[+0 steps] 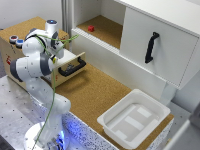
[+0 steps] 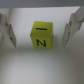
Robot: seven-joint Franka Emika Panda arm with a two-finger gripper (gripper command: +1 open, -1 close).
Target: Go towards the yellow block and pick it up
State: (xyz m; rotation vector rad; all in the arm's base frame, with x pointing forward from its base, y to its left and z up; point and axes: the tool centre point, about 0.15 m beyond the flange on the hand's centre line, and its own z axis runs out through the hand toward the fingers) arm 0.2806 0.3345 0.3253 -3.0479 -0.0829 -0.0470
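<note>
I see the yellow block (image 2: 41, 35) centred between my gripper (image 2: 41, 31) fingers, which stand wide apart, gripping nothing. If I close too high, the pads may skid off and knock it askew.

Robot lab, Panda arm (image 1: 37, 65) on perforated metal bench (image 1: 12, 107), mock cork-topped cabinetry (image 1: 95, 90)

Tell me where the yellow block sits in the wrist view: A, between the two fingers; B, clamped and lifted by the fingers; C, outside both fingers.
A: the yellow block lies centred between the open fingers, with a gap on each side.
</note>
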